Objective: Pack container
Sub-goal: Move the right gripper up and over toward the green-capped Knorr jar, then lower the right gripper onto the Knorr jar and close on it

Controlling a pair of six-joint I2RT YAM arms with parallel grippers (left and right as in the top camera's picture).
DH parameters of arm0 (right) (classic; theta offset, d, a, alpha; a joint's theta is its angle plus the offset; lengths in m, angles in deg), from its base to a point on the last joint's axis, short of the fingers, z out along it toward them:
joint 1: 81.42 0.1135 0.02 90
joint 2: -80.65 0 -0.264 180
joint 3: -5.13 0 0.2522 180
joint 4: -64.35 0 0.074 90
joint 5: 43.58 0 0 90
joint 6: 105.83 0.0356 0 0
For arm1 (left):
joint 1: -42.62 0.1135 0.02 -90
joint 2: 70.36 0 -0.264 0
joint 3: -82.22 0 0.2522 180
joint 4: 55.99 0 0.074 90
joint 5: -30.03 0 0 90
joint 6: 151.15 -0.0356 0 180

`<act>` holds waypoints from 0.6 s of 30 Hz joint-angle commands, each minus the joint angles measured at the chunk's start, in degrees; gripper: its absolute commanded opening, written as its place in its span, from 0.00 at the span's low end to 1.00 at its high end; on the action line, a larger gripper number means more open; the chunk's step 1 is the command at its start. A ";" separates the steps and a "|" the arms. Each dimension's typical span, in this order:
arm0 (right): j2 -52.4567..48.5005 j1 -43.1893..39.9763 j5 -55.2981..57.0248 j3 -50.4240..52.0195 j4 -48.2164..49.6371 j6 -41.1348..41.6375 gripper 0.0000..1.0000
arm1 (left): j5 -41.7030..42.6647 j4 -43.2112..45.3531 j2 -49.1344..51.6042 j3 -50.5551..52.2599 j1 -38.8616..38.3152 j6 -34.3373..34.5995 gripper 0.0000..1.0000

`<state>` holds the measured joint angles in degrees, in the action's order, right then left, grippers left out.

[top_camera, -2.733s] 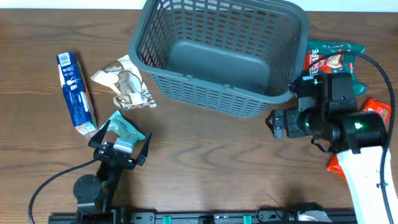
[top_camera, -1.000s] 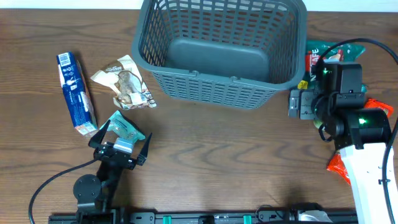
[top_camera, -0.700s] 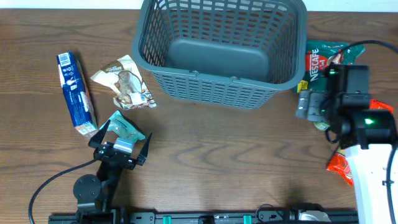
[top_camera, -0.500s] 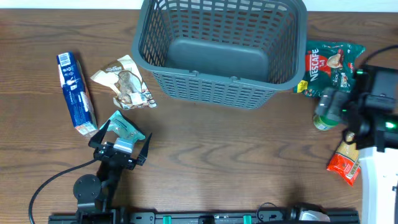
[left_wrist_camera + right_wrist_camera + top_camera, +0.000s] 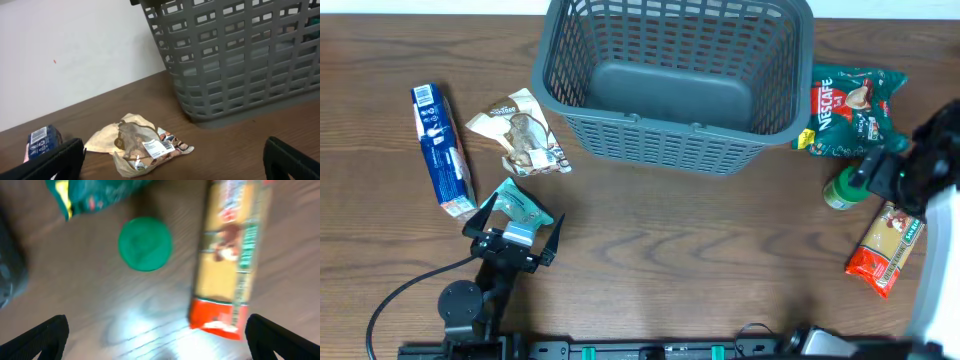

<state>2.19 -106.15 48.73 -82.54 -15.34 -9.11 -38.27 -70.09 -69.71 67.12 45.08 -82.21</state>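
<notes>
- The basket [image 5: 660, 145] sits at the far middle of the tabletop [image 5: 670, 260], upright. All you can see inside is its bare solid bottom.
- Left of it: a blue carton [image 5: 442, 150], a beige snack packet [image 5: 520, 135] and a teal packet [image 5: 523, 207], all lying flat outside the basket.
- Right of it: a green coffee bag [image 5: 850, 100] just beside the basket wall, a green-lidded jar [image 5: 838, 190] and a red and yellow packet [image 5: 885, 248].
- The left hand [image 5: 527, 210] is spread wide and grips nothing. From above, the teal packet lies between its fingers; can't tell if they touch it.
- The right hand [image 5: 160, 340] is also wide apart and holds nothing, up over the jar and the red and yellow packet. It's pretty blurry.
</notes>
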 commanded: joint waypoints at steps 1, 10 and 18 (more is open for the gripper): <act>-6.49 -0.48 -7.76 -0.61 -0.09 -4.55 0.99 | 1.03 -1.97 -0.04 1.07 -0.17 -0.52 0.99; -16.35 -0.52 -8.79 -4.59 -0.11 -6.58 0.99 | 1.03 -1.97 -0.04 1.07 -0.17 -0.52 0.99; -19.87 -2.12 -8.81 -9.42 -0.39 -6.62 0.99 | 1.03 -1.97 -0.04 1.07 -0.17 -0.52 0.99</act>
<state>-16.52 -106.94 40.56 -89.79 -15.53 -14.75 -38.25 -70.09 -69.71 67.14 45.08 -82.21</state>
